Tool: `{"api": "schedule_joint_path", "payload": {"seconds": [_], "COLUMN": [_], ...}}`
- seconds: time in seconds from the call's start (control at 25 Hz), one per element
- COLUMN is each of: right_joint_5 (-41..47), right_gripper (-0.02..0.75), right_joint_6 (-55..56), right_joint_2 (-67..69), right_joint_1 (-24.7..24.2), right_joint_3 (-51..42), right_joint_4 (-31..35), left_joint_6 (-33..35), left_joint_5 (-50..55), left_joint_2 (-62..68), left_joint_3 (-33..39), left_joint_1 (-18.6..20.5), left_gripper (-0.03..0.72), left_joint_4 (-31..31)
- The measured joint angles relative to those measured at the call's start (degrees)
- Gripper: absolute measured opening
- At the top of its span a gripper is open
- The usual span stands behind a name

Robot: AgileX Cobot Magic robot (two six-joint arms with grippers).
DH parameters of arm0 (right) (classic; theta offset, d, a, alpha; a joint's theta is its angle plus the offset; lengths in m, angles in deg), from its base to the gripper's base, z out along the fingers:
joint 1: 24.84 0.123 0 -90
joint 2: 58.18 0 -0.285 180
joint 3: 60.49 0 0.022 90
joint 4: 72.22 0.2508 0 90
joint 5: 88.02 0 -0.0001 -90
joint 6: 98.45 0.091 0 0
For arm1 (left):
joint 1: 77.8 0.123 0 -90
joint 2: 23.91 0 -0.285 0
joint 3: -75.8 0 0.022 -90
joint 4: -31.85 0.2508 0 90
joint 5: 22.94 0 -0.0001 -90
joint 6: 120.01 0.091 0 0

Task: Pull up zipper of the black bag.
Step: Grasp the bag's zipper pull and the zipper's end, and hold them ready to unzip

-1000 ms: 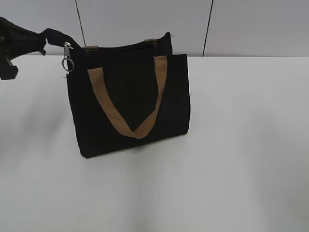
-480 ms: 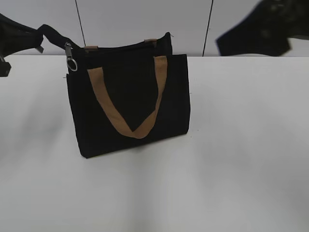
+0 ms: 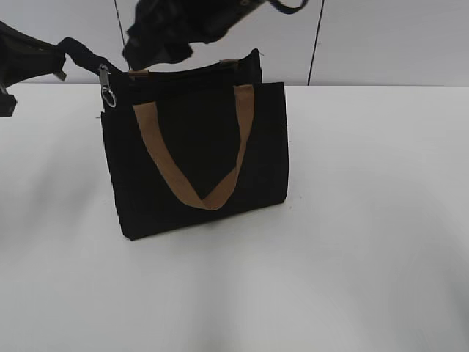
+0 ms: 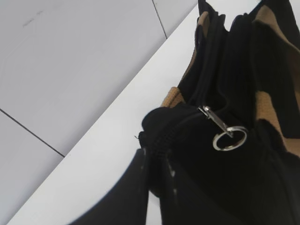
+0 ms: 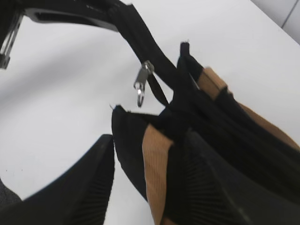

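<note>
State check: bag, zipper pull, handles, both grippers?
boxy black fabric bag: upright on the white table, left top corner tab pulled taut.
silvery metal zipper pull: at the bag's left end, hanging free.
tan strap handle: drooped against the front.
left gripper: jaws shut on the corner tab.
right gripper: jaws open, above the bag.

You get bright, even light and only soft shadows on the plain white worktop. The boxy black fabric bag loses detail in darkness, and the nearby ribbed black fingers look blurred.
</note>
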Motion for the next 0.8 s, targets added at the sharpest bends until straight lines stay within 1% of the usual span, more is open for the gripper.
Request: {"api": "schedule_joint_path", "payload": {"seconds": [0.08,0.24,0.48,0.8], "right_joint_5": [0.0,0.0,2.54,-0.16], "right_gripper": [0.322,0.302,0.301,0.3], "right_joint_6": [-0.59,0.1,1.44,1.63], "right_joint_2": [4.16,10.18,12.3,13.12], "right_joint_1": [1.32,2.99,4.27,4.29], "right_joint_3": [4.1,8.92,9.24,9.24], "right_joint_4": [0.05,0.41,0.32,0.26], "left_joint_6": [0.0,0.0,-0.02,-0.06], "left_joint_5": [0.0,-0.05,-0.42,-0.42], "left_joint_2": [0.0,0.0,0.0,0.0], "left_joint_3": [0.0,0.0,0.0,0.0], "left_joint_1": [0.0,0.0,0.0,0.0], "left_gripper": [0.025,0.025,0.025,0.025], "left_joint_4": [0.0,0.06,0.06,0.06]}}
